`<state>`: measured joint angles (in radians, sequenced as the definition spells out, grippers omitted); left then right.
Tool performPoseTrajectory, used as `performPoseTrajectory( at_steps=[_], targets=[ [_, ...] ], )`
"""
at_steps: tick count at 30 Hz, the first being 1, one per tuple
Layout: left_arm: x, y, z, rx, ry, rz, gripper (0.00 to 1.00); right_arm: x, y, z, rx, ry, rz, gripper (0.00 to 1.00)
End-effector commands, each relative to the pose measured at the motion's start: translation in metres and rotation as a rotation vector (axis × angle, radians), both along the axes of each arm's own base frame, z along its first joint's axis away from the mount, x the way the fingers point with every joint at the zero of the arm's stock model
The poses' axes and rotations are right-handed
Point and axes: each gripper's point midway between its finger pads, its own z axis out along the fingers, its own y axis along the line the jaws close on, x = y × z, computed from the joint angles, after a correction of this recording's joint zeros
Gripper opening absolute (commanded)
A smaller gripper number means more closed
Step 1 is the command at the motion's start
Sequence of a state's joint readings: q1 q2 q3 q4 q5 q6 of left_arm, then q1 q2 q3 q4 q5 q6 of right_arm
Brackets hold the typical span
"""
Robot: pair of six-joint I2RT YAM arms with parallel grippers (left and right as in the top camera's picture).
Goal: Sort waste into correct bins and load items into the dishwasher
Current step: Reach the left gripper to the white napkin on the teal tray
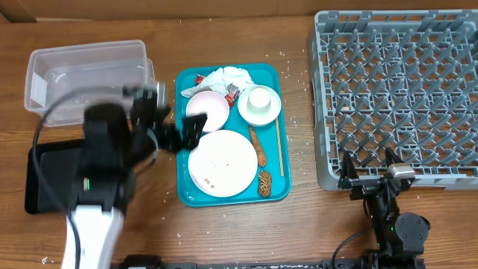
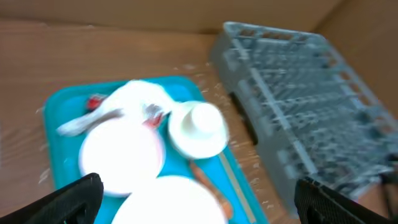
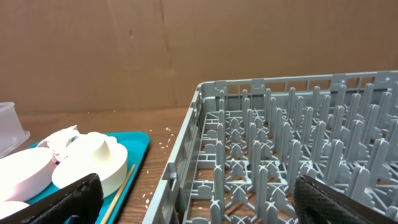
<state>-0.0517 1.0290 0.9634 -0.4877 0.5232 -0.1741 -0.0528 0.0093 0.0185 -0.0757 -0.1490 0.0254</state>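
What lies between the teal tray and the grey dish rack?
Only scattered white rice grains on bare wooden table; the overhead view shows it.

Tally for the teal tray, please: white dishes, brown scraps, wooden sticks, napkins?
White dishes: 3 seen from above; any stacking unclear
Brown food scraps: 2
Wooden stick: 1
Crumpled napkin: 1
Total: 7
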Motion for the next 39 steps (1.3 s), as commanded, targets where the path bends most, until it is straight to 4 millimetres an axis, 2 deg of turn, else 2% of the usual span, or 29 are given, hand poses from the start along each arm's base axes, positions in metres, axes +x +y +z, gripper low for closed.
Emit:
performPoseTrajectory(
  at_steps=[1,3,5,8,10,12,16,19,24,28,29,30,32,35,37,39],
  targets=[
    [0.014,-0.039,0.044,-0.106,-0.052,-0.257,1.00,0.000,-0.003,-0.003,-0.003,0.000,-0.015,1.00],
    [0.027,-0.046,0.046,-0.102,-0.024,-0.286,1.00,0.000,-0.003,-0.003,-0.004,0.000,-0.015,1.00],
    [0.044,-0.044,0.034,-0.042,0.054,-0.218,1.00,0.000,-0.003,-0.003,-0.004,0.000,-0.015,1.00],
    [0.065,-0.019,0.002,0.196,0.261,-0.029,1.00,0.000,-0.003,-0.003,-0.003,0.000,-0.015,1.00],
    [0.073,-0.003,-0.009,0.344,0.354,0.052,1.00,0.000,-0.003,-0.003,-0.004,0.000,-0.015,1.00],
    [0.084,0.000,-0.013,0.414,0.388,0.083,1.00,0.000,-0.003,-0.003,-0.003,0.000,-0.014,1.00],
    [0.112,-0.009,-0.023,0.418,0.372,0.079,1.00,0.000,-0.003,-0.003,-0.004,0.000,-0.015,1.00],
    [0.142,-0.017,-0.032,0.396,0.319,0.090,1.00,0.000,-0.003,-0.003,-0.003,0.000,-0.015,1.00],
    [0.182,-0.039,-0.060,0.370,0.269,0.085,1.00,0.000,-0.003,-0.003,-0.003,0.000,-0.015,1.00],
    [0.194,-0.048,-0.093,0.404,0.294,0.084,1.00,0.000,-0.003,-0.003,-0.004,0.000,-0.015,1.00],
    [0.195,-0.049,-0.101,0.411,0.307,0.081,1.00,0.000,-0.003,-0.003,-0.004,0.000,-0.015,1.00],
    [0.194,-0.051,-0.120,0.424,0.346,0.069,1.00,0.000,-0.003,-0.003,-0.004,0.000,-0.015,1.00],
    [0.192,-0.052,-0.135,0.436,0.381,0.061,1.00,0.000,-0.003,-0.003,-0.003,0.000,-0.015,1.00],
    [0.191,-0.053,-0.153,0.451,0.418,0.055,0.99,0.000,-0.003,-0.003,-0.003,0.000,-0.015,1.00],
    [0.191,-0.052,-0.159,0.456,0.428,0.055,0.91,0.000,-0.003,-0.003,-0.003,0.000,-0.015,1.00],
    [0.193,-0.045,-0.164,0.488,0.431,0.083,0.86,0.000,-0.003,-0.003,-0.003,0.000,-0.015,1.00]
  ],
)
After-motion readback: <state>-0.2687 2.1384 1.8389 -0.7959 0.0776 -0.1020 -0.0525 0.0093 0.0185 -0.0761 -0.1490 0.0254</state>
